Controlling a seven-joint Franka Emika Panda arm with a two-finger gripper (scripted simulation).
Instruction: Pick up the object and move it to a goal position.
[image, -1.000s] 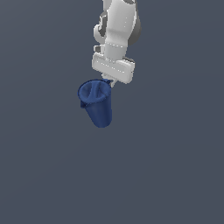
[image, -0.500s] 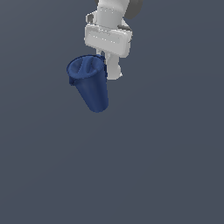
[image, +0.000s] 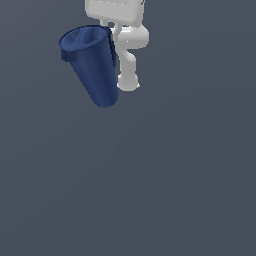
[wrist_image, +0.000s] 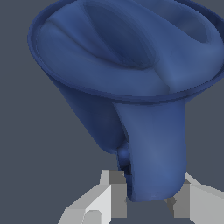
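Raised higher and shifted toward the exterior view's left since a second ago: dark blue pitcher (image: 91, 62), lifted clear of the grey floor (image: 165, 180), tilted with its rounded base pointing down and to the right. White hand (wrist_image: 148, 199) pinching the pitcher's handle between two fingers (wrist_image: 113, 199), rim uppermost.

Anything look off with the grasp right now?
The pitcher hangs tilted, base swung toward the exterior view's right, rim toward its left. The tool pinches only the handle, so the hold is off-centre. No damage visible.
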